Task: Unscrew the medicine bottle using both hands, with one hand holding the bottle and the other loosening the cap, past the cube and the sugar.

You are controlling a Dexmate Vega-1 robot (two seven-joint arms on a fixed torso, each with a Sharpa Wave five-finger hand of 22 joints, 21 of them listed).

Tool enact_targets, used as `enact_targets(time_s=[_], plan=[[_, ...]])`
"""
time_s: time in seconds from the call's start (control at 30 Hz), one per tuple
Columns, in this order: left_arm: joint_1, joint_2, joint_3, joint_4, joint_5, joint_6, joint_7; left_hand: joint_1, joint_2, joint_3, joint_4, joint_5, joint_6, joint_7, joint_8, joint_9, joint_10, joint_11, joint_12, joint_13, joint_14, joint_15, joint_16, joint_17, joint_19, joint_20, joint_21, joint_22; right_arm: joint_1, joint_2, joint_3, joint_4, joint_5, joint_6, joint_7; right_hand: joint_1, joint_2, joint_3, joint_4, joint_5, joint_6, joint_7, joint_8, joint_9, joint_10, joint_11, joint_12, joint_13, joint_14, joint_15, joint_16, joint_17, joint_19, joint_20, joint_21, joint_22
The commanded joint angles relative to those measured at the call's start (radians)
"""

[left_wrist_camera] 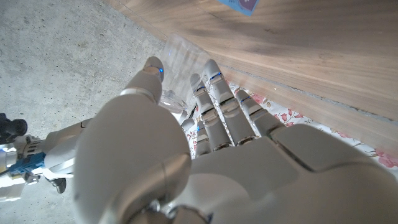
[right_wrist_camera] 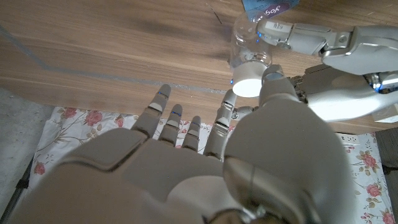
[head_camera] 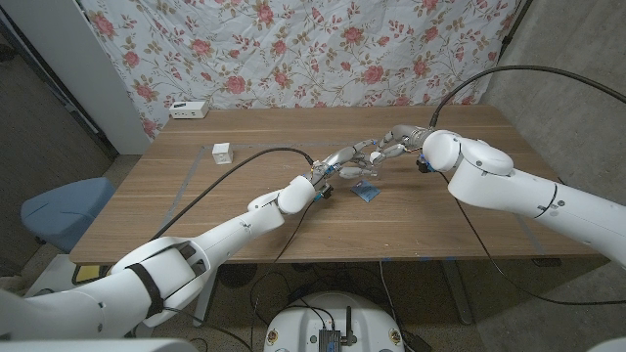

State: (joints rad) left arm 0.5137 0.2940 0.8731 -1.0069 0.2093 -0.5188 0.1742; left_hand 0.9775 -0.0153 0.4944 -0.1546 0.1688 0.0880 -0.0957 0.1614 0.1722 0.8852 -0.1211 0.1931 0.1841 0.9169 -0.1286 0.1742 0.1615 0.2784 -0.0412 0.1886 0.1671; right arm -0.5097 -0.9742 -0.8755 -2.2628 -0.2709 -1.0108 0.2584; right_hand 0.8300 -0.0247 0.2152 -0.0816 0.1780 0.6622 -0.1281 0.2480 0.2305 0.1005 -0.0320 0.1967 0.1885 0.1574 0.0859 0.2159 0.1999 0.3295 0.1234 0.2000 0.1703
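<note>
Gripping 1 bottle [right_wrist_camera: 249, 46]: L hand [head_camera: 337, 166] on body | R hand [head_camera: 391, 145] pinches cap [right_wrist_camera: 247, 87] | 1 cube [head_camera: 222, 153]

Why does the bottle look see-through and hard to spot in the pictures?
Head view: the bottle is tiny between the two hands. Right wrist view: its clear plastic lets the wooden table show through; only the white cap stands out. Left wrist view: it blends into the grey floor.

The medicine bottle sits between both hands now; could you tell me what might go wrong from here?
1. The right hand seems to pinch the cap with only its thumb and one finger, so it may slip while twisting.
2. If the left hand grips loosely, the clear medicine bottle could turn with the cap.
3. A dropped cap could land by the sugar packet close below.
</note>
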Motion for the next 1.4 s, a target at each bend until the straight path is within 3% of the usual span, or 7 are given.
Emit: enact_targets(time_s=[0.03,0.37,0.6,1.03,1.4], plan=[[0.000,-0.001,0.001,0.000,0.001,-0.001,-0.003,0.005,0.011,0.002,-0.001,0.009,-0.007,-0.001,0.007,0.001,0.047,-0.040,0.005,0.004,0.009,-0.086,0.005,0.002,0.011,-0.122,-0.001,0.000,-0.007,0.008,-0.011,-0.004,-0.020,-0.030,-0.027,0.005,0.005,0.003,-0.011,0.010,0.030,-0.003,0.014,0.006,0.017,-0.002,0.008,0.003,0.020,-0.003,0.008,-0.001,0.011,-0.002,0.005,0.004],[0.001,-0.002,0.001,0.004,0.001,-0.003,0.000,0.003,0.012,0.003,0.001,0.009,-0.009,0.000,0.011,0.001,0.047,-0.041,0.005,0.004,0.010,-0.085,0.004,0.002,0.011,-0.124,-0.002,0.000,-0.012,0.006,-0.011,-0.003,-0.023,-0.013,-0.038,0.018,0.016,0.011,-0.025,0.012,0.091,-0.008,0.047,0.017,0.035,-0.011,0.010,0.003,0.035,-0.013,0.011,0.000,0.024,-0.006,0.006,0.004],[0.001,-0.002,0.001,0.004,0.000,-0.004,-0.002,0.003,0.012,0.004,0.002,0.009,-0.006,-0.001,0.015,0.001,0.047,-0.041,0.004,0.004,0.009,-0.085,0.002,0.001,0.011,-0.124,-0.002,0.000,-0.015,0.009,-0.011,-0.004,-0.030,-0.018,-0.044,0.029,0.024,0.017,-0.034,0.013,0.117,-0.014,0.063,0.022,0.048,-0.033,0.010,0.003,0.043,-0.020,0.012,0.000,0.031,-0.009,0.007,0.004],[-0.005,-0.008,0.004,0.017,0.000,-0.015,-0.001,0.000,0.013,0.004,0.003,0.009,0.000,-0.002,0.019,0.001,0.050,-0.039,0.004,0.004,0.010,-0.084,0.002,0.001,0.011,-0.125,-0.002,0.000,-0.030,0.002,0.011,-0.007,-0.012,-0.002,-0.045,0.090,0.061,0.052,-0.066,0.015,0.122,-0.040,0.068,0.023,0.059,-0.054,0.006,0.002,0.052,-0.050,0.012,0.001,0.037,-0.022,0.004,0.004],[-0.001,-0.004,0.004,0.007,0.004,-0.013,0.001,0.000,0.014,0.006,0.003,0.009,0.003,-0.002,0.021,0.001,0.052,-0.038,0.005,0.004,0.010,-0.085,0.001,0.001,0.011,-0.125,-0.002,0.000,-0.044,-0.010,0.043,-0.012,0.024,0.029,-0.039,0.123,0.080,0.070,-0.079,0.013,0.114,-0.057,0.065,0.021,0.056,-0.062,0.001,0.002,0.039,-0.054,0.006,0.002,0.030,-0.027,0.000,0.004]])
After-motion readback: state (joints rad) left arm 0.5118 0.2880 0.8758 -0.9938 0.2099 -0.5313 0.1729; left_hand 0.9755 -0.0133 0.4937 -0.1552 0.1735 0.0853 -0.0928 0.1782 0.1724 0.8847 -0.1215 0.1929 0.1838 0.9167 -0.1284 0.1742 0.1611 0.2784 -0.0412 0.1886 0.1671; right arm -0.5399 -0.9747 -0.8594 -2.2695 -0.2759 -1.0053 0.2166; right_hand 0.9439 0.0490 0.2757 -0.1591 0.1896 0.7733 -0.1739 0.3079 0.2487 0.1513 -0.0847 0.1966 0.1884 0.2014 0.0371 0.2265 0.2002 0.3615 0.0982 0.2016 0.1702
